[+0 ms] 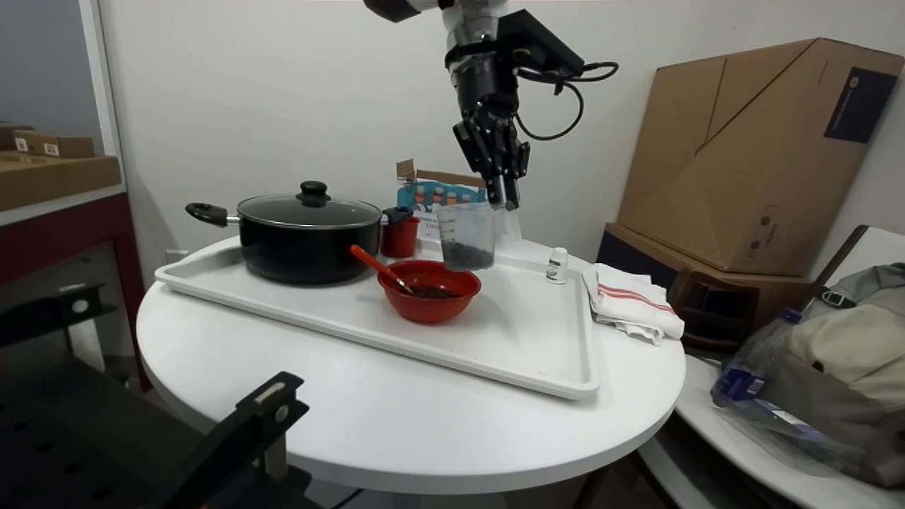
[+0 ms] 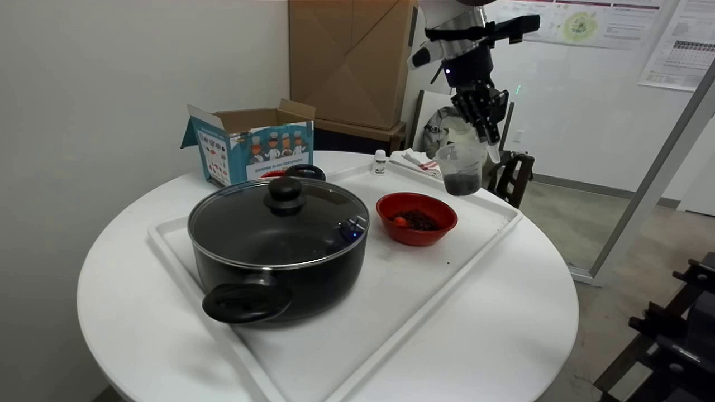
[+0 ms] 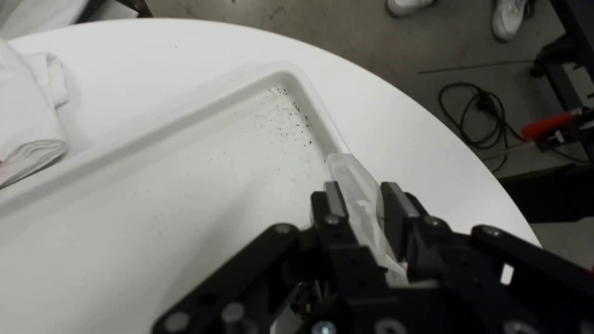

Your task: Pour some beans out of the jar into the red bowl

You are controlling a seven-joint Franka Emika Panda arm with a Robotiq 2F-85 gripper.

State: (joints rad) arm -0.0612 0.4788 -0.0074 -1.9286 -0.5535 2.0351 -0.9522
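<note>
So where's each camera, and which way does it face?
An exterior view: opposite the blue box, facing the wall; arm and gripper show.
An exterior view: nearest the black pot, looking over the tray; same parts show.
Wrist view: on the arm, facing down at the tray's corner; fingers show.
Both exterior views share the jar and red bowl.

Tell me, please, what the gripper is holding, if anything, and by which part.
The gripper is holding the clear cup by its handle, which sits pinched between the two fingers.
</note>
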